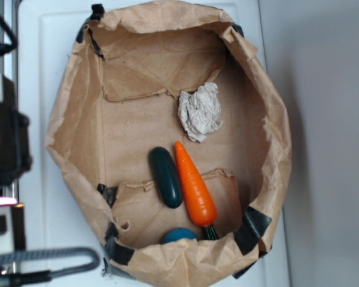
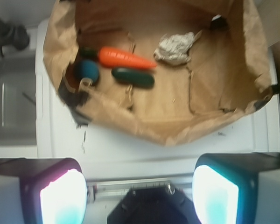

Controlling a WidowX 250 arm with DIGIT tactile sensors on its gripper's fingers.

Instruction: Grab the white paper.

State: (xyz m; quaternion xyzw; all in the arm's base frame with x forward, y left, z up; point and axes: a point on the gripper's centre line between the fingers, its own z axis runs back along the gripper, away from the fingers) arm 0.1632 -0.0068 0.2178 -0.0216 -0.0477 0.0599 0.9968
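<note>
White flat tabletop (image 1: pixel 42 72) carried a big brown paper bag (image 1: pixel 78 107), rolled open into a shallow basin, black tape at several rim corners. Bag filled most of the exterior view; in the wrist view it sat in the far half of the picture.

Gripper (image 2: pixel 140 191) was at the near edge of the wrist view, over bare white surface outside the bag. Its two fingers (image 2: pixel 60 196) stood wide apart, glowing pads facing each other, nothing between them, touching nothing. In the exterior view only dark arm hardware showed at the left edge, gripper itself not identifiable there.

Inside the bag, by size: orange tapered toy carrot (image 1: pixel 194 185), lying flat; dark green oblong vegetable (image 1: pixel 166 176) just beside it, apparently touching along its length; crumpled off-white wad of paper (image 1: pixel 199 112) with grey creases; round teal ball-like object (image 1: pixel 178 235), partly hidden by the bag's folded flap near the carrot's stem end.

Paper wad lay on the bag floor, apart from the carrot tip. From the wrist camera it was far from the gripper, ahead and slightly right of centre, bag rim between the two.
</note>
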